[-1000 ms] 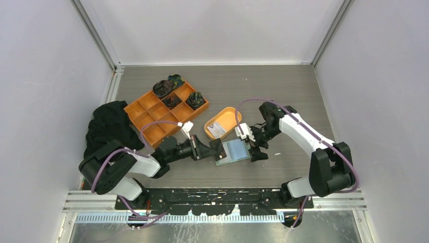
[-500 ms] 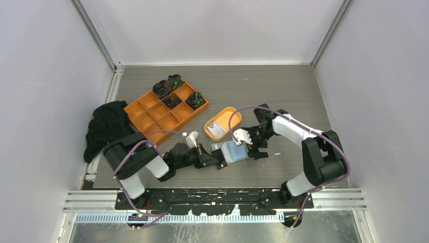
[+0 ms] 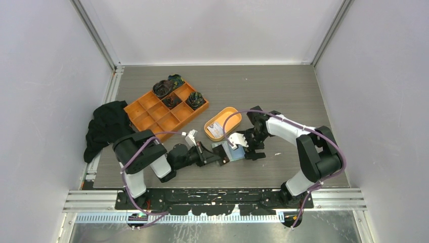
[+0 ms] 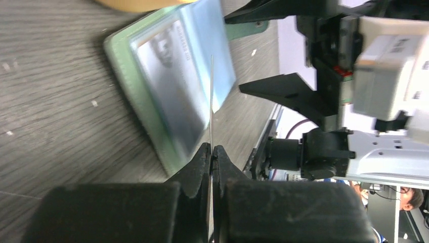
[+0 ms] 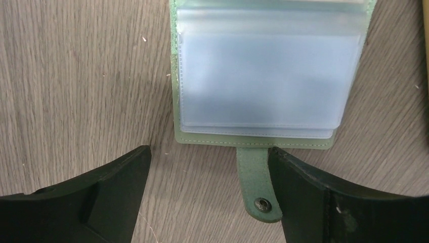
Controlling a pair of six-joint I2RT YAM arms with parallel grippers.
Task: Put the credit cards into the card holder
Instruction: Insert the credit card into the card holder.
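Note:
The card holder [image 5: 263, 71], a sage-green wallet, lies open on the table with its bluish pockets up and its snap tab [image 5: 258, 187] pointing toward my right wrist. My right gripper [image 5: 210, 172] is open at the holder's tab edge, and the tab lies just beside one finger [image 5: 329, 197]. My left gripper [image 4: 212, 148] is shut on a credit card [image 4: 211, 101], seen edge-on as a thin line over the holder [image 4: 172, 86]. From above, the left gripper [image 3: 222, 156] and right gripper [image 3: 249, 147] flank the holder [image 3: 235, 152]. Another credit card [image 3: 216, 129] rests in the oval dish.
An oval orange dish [image 3: 228, 117] sits just behind the holder. The orange compartment tray [image 3: 152, 119], with dark items in its far cells, stands at back left. A black cloth [image 3: 106, 126] lies at the table's left edge.
My left arm has lowered the held card to the holder. My right gripper has come down to the holder's tab edge, its jaws slightly narrower.

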